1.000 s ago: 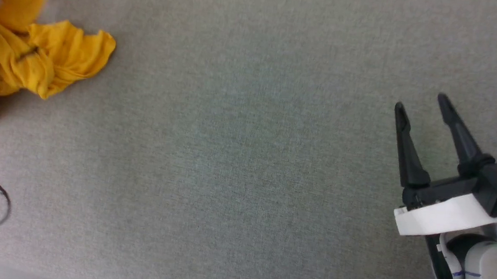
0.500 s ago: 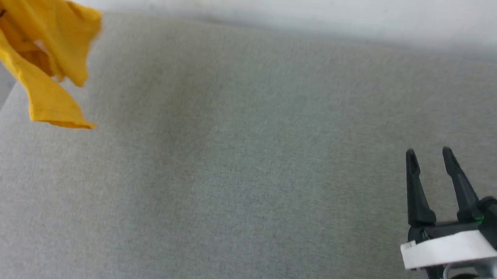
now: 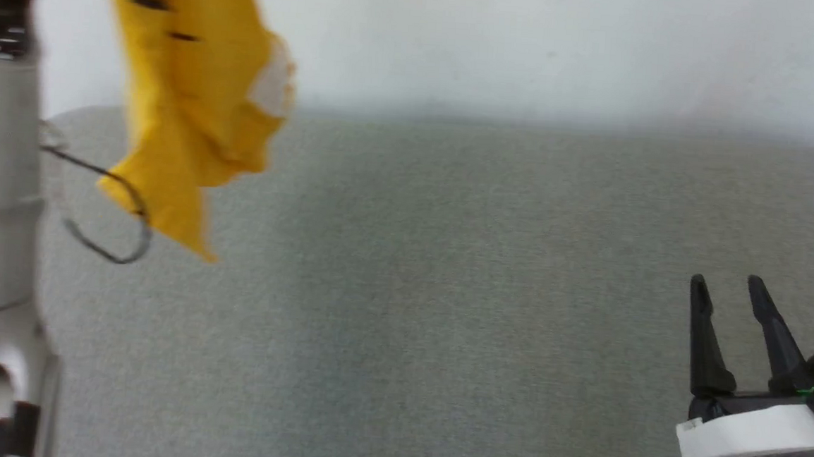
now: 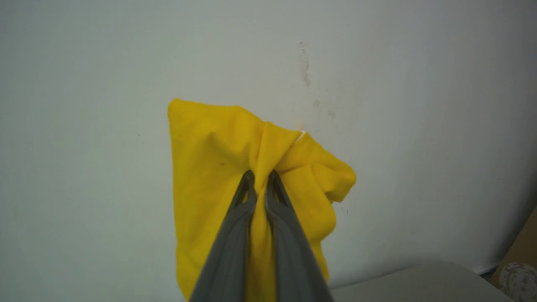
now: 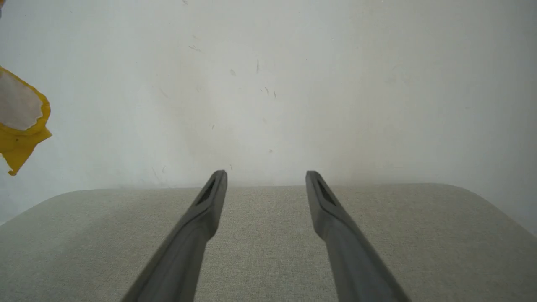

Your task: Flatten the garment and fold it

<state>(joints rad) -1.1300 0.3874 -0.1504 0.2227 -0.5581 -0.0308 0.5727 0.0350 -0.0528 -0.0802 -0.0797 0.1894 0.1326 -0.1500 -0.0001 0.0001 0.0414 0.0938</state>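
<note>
Now | left claw (image 4: 261, 176) up high, clenched on garment (image 4: 209, 167) | right claw (image 3: 727, 282) low, spread, empty

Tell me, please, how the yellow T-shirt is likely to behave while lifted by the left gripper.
Probably floppy: the T-shirt droops in loose folds from the left gripper. Likely light: one small pinch carries it. Hanging free, it may swing.

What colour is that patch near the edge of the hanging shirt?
White, set against the yellow garment. The patch shows best in the right wrist view.
</note>
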